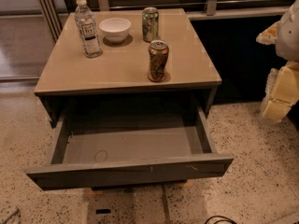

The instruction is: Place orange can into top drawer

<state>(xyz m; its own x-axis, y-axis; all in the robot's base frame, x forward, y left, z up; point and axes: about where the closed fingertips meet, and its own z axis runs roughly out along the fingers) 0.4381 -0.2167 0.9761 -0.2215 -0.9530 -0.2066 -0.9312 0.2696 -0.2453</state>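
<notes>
The orange can is set upright on the table, near its front edge, above the pulled-out top drawer. The gripper is held right of the table, well apart; it is released.

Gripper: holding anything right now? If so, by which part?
Nothing is held. The gripper is at the view's right edge, beside the table and apart from it; the orange can stands free on the table, above the open top drawer.
</notes>
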